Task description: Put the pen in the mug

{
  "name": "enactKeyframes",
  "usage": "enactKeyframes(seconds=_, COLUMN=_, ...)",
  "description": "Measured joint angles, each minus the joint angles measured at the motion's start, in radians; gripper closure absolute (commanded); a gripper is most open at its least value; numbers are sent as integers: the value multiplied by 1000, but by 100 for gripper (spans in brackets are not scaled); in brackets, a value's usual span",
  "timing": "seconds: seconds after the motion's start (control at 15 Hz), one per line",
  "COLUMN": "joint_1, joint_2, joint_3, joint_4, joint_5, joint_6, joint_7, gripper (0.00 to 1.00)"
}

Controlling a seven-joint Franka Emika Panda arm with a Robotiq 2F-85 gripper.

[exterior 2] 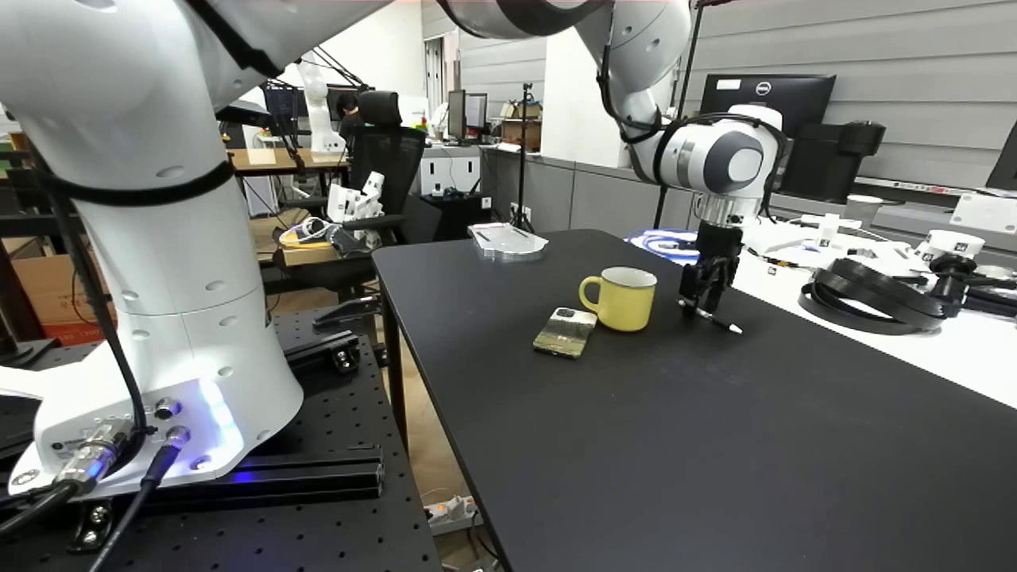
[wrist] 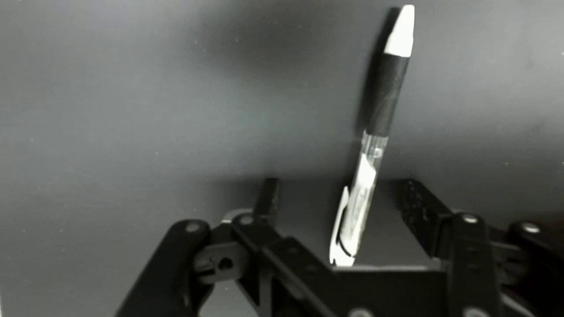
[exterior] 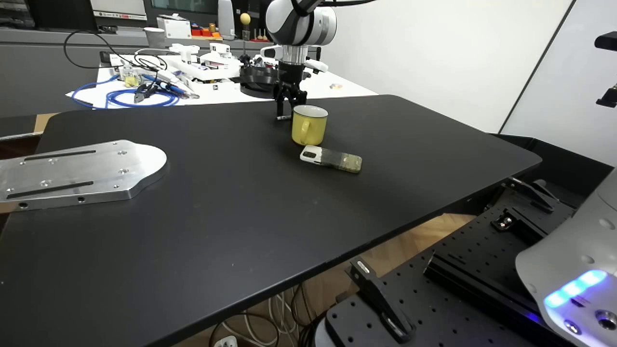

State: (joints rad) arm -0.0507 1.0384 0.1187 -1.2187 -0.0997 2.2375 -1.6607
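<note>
Tabletop (exterior 2: 715, 461): black, matte, rounded corners, fills a large part of both ext. views. White bench (exterior: 212, 97) runs just past its edge, cluttered. Robot arm (exterior 2: 294, 24): white w/ dark joint covers, base next to tabletop w/ blue-lit strip; it reaches out over the tabletop, last section approx. vertical, pointing down. In bkgd of an ext. view: black office chair (exterior 2: 389, 155), plus black monitor (exterior 2: 802, 99) behind the arm's end.

Metal plate (exterior: 87, 168): silver, flat, rounded end, slots + holes; at one end of tabletop, partly cut off by frame, well apart from the other items.

Tool (wrist: 339, 184): black, very low over tabletop, pointing down. Released, i.e. fingers (wrist: 268, 200) spread w/ a wide gap btwn 'em; can't tell if their tips touch the tabletop.

Mug (exterior 2: 625, 298): yellow, pale rim, upright on tabletop, near the tool; hides a bit of it in an ext. view. Bottom of its inside can't be seen.

Phone (exterior 2: 566, 332), poss. only a case, can't tell: flat on tabletop, camera end whitish, opp. end greenish. Just beside mug; unclear if touching.

Pen (wrist: 376, 132): on tabletop, outside mug, slanted btwn the fingers, apart from both, closer to the one at right in wrist view. White tip points away from the tool, then black grip, clear barrel, white clip end nearest the tool's body.
</note>
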Motion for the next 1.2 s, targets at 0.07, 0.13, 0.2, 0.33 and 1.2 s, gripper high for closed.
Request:
enactKeyframes(seconds=0.07, joint_1=1, joint_2=0, joint_3=0, joint_4=3, joint_5=0, joint_6=4, joint_7=0, gripper=63)
enactKeyframes(seconds=0.13, joint_1=2, joint_2=0, joint_3=0, joint_4=7, joint_5=0, joint_6=6, joint_7=0, gripper=69)
enactKeyframes(seconds=0.2, joint_1=2, joint_2=0, joint_3=0, joint_4=12, joint_5=0, joint_6=6, joint_7=0, gripper=75)
enactKeyframes(seconds=0.33, joint_1=2, joint_2=0, joint_3=-3, joint_4=17, joint_5=0, joint_6=6, joint_7=3, gripper=89)
enactKeyframes(seconds=1.2, joint_1=-51, joint_2=-233, joint_3=25, joint_4=-95, joint_5=114, joint_6=152, joint_7=51, gripper=97)
